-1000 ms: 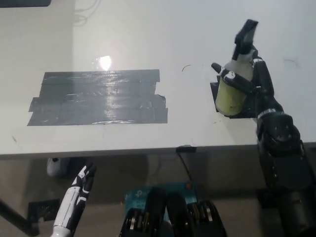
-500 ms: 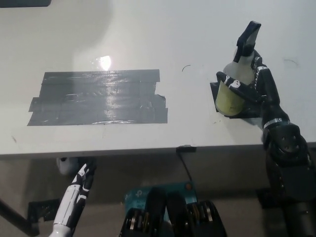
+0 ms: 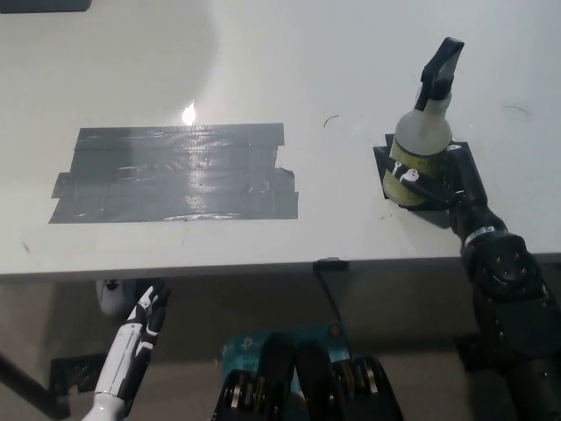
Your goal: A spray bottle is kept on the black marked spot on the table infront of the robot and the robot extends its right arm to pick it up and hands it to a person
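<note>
**Spray bottle upright on black spot, right hand low at its base**

Head view: spray bottle (image 3: 422,140) stands upright on the small black marked spot (image 3: 387,166) on the white table (image 3: 263,53). Bottle look: translucent whitish body, rounded shoulders, yellowish-green label around the lower part, black trigger head on top angled up and toward picture right. Bottle covers most of the spot; dark corners of the spot show on its left and below it.

Right hand (image 3: 443,180) is black, sits just right of and below the bottle's lower body, over the right part of the spot. One black finger with white marks lies across the bottle's base on the near side, touching it. Rest of the hand blends into the black spot, so cannot tell whether it is wrapped on the bottle or loose. Black right arm runs from the hand down to the bottom right, crossing the table's near edge.

Large patch of grey tape strips (image 3: 175,173) lies well left of the bottle, with a glare spot at its top edge. Small dark pen-like mark on the table between the tape and the bottle, up near the bottle's shoulder height.

Left hand (image 3: 149,313), white with black parts, rests below the table's near edge, far left of the bottle and lower; fingers point up and lie close together, holding nothing.
</note>
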Available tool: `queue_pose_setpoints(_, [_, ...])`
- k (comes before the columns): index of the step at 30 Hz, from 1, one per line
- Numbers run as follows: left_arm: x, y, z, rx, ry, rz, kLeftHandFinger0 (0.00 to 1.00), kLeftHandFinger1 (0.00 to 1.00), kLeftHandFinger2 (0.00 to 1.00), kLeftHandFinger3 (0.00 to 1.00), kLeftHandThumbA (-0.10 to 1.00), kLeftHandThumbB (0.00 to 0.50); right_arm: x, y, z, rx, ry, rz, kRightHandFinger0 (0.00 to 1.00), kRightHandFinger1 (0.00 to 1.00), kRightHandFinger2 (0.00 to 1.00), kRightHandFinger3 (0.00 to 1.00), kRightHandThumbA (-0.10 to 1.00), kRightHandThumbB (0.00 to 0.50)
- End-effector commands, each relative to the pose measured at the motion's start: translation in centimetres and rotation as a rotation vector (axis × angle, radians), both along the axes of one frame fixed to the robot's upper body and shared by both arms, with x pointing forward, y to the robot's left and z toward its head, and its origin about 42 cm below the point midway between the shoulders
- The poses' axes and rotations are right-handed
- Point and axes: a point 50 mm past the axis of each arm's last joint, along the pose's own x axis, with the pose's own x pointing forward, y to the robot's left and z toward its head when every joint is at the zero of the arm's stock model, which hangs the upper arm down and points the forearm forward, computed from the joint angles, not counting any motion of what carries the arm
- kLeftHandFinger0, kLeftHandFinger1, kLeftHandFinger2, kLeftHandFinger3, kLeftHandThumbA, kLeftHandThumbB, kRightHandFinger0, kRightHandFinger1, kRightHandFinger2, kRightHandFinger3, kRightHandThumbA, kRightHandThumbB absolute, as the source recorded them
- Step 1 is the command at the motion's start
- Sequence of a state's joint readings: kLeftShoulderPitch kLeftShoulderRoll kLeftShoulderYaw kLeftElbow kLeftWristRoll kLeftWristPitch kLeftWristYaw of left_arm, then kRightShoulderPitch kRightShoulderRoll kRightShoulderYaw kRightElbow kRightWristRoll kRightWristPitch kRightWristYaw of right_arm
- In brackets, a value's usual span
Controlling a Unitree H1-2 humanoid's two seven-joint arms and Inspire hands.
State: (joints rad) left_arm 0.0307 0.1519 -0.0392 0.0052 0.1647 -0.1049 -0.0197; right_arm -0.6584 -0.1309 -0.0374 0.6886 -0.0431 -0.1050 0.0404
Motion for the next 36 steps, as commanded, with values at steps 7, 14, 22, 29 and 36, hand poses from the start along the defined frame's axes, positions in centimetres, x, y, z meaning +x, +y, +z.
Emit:
queue_pose_setpoints(7, [0.9, 0.3, 1.6, 0.011, -0.058, -0.02, 1.0, 1.0, 1.0, 1.0, 1.0, 0.27, 2.4, -0.2, 4.0, -0.057, -0.077, 0.063, 1.0, 1.0, 1.0, 1.0, 0.94, 0.5])
queue_pose_setpoints(14, [1.1, 0.2, 1.7, 0.01, -0.065, -0.024, 1.0, 1.0, 1.0, 1.0, 1.0, 0.264, 3.0, 0.0, 4.8, 0.018, -0.091, -0.059, 1.0, 1.0, 1.0, 1.0, 0.56, 0.459])
queue_pose_setpoints(22, [1.3, 0.2, 1.9, 0.01, -0.069, -0.028, 1.0, 1.0, 1.0, 1.0, 1.0, 0.253, 3.2, 0.6, 6.4, -0.028, -0.202, -0.345, 0.08, 0.4, 0.7, 0.7, -0.1, 0.194])
queue_pose_setpoints(29, [1.3, 0.2, 1.9, 0.01, -0.071, -0.034, 1.0, 1.0, 1.0, 1.0, 1.0, 0.251, 2.3, 1.3, 7.7, 0.008, -0.255, -0.297, 0.1, 0.47, 0.81, 0.85, -0.1, 0.151])
queue_pose_setpoints(36, [1.5, 0.1, 1.9, 0.025, -0.069, -0.039, 1.0, 1.0, 1.0, 1.0, 1.0, 0.243, 0.5, 5.6, 11.0, 0.031, -0.313, -0.096, 0.15, 0.55, 0.9, 0.91, -0.1, 0.141])
